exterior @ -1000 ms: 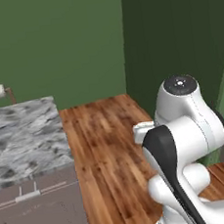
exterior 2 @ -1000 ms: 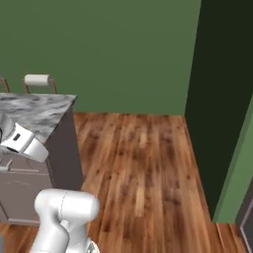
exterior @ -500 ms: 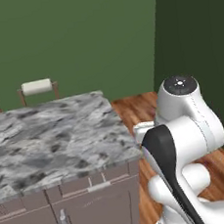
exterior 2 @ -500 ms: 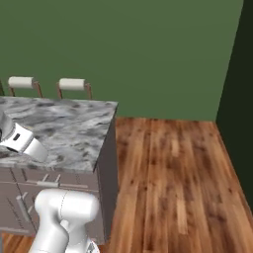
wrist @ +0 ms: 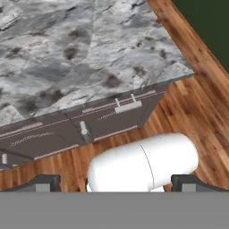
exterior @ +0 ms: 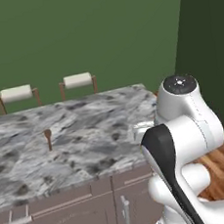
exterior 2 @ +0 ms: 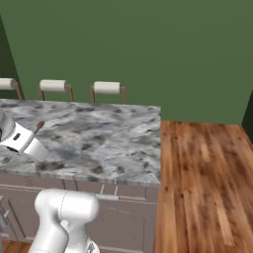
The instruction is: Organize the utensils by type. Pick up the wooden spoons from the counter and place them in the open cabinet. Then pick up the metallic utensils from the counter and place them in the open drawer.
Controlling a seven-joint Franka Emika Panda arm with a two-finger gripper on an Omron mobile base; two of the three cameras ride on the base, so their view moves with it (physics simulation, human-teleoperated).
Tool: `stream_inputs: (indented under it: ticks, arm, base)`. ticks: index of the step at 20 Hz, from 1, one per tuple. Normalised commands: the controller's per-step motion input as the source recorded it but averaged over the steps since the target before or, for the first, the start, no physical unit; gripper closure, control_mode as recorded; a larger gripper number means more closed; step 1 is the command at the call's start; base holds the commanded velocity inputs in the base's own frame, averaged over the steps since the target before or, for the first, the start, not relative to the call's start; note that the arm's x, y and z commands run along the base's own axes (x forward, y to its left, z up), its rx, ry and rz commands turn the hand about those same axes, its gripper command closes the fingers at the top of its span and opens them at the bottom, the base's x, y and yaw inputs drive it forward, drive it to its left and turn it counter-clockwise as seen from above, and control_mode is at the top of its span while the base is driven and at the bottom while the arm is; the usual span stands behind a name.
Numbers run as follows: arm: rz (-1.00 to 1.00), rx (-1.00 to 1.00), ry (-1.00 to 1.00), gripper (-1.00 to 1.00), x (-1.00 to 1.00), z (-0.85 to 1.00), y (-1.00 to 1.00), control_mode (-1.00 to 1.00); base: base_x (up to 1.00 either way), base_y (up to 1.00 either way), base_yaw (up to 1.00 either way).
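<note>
Against the green wall: the worktop [exterior: 86, 131], a long grey-and-white marbled top over grey-brown fronts with silver bar handles; every place below is given relative to it.
Floor: wooden boards [exterior 2: 207, 178] run off the worktop's right end.
Stools: pale-cushioned seats [exterior: 77, 80] stand along the worktop's far edge.
Arm: its white body rises on the near side of the worktop, toward the right end.
Wooden spoon: one spoon [exterior: 48, 139] lies on the worktop's left-middle area, apart from any other thing; its long axis runs roughly from the far edge to the near edge, bowl at the far end.
Jaws: the gripper [wrist: 115, 182] stands released, fingertips wide apart with nothing between them, looking down at the worktop's near right corner.
Key relation: by my judgement the spoon lies well to the left of the jaws and further in, so the reach must go leftward over the worktop, with the fingers set across the handle.
</note>
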Motion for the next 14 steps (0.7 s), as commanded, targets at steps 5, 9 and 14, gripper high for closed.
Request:
stream_inputs:
  ticks: [5, 9, 14]
  arm:
    - [0.00, 0.00, 0.00, -1.00, 0.00, 0.00, 0.00, 1.00]
    - [0.00, 0.00, 0.00, -1.00, 0.00, 0.00, 0.00, 1.00]
    - [0.00, 0.00, 0.00, -1.00, 0.00, 0.00, 0.00, 1.00]
  base:
    - [0.13, 0.93, 0.00]
    - [0.52, 0.68, 0.00]
    - [0.47, 0.60, 0.04]
